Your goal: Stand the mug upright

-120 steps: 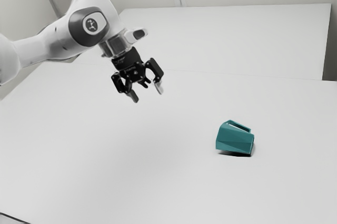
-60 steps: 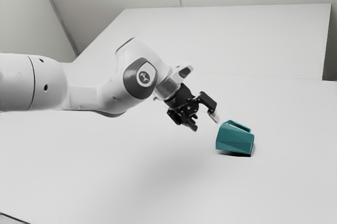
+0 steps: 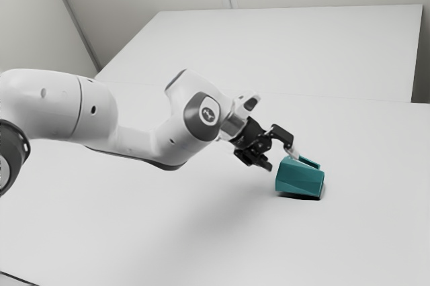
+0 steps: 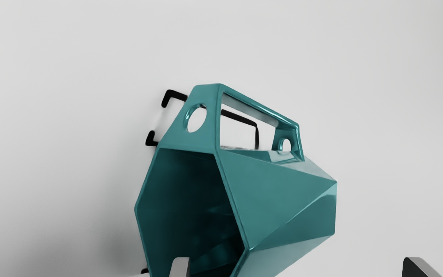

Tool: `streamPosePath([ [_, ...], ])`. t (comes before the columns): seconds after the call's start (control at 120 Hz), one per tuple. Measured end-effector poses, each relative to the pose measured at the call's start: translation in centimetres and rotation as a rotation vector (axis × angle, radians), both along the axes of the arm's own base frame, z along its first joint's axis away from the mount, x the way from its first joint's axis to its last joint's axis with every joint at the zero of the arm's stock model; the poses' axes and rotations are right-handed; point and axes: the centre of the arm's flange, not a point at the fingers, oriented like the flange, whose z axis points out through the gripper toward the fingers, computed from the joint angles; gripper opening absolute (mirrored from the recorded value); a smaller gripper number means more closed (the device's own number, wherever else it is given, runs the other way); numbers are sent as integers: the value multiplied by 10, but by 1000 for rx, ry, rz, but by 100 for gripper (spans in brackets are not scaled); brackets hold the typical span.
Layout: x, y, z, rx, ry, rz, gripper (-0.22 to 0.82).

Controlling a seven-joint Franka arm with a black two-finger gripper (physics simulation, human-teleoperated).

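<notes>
One mug [image 3: 299, 180], teal, faceted, glossy, lying on its side on the white, smooth table [image 3: 376, 239], in the exterior view's right half. Handle [image 4: 207, 94], teal, angular, pierced with round holes, turned upward in the exterior view. Mouth [image 4: 190, 192], open, dark within, six-cornered as far as seen. One gripper [image 3: 283, 162], black, two-fingered, at the mug's mouth side; fingers spread wide, nothing pinched. Of the fingertips [image 4: 180, 267], grey, one overlaps the mouth in the wrist view, the other lies past the mug's closed end; contact with the mug cannot be told. One arm [image 3: 64, 105], white with grey joint covers, entering from the exterior view's left. Black angular outlines [image 4: 240, 117], thin, alongside the handle and seen through it, nature uncertain.
</notes>
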Motion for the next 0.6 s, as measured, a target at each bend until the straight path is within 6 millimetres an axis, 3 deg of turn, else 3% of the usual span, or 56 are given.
streamPosePath([
  [0.333,-3,-16,-28,-70,54,33,58],
  [0.6,-6,-25,-28,-102,61,28,26],
])
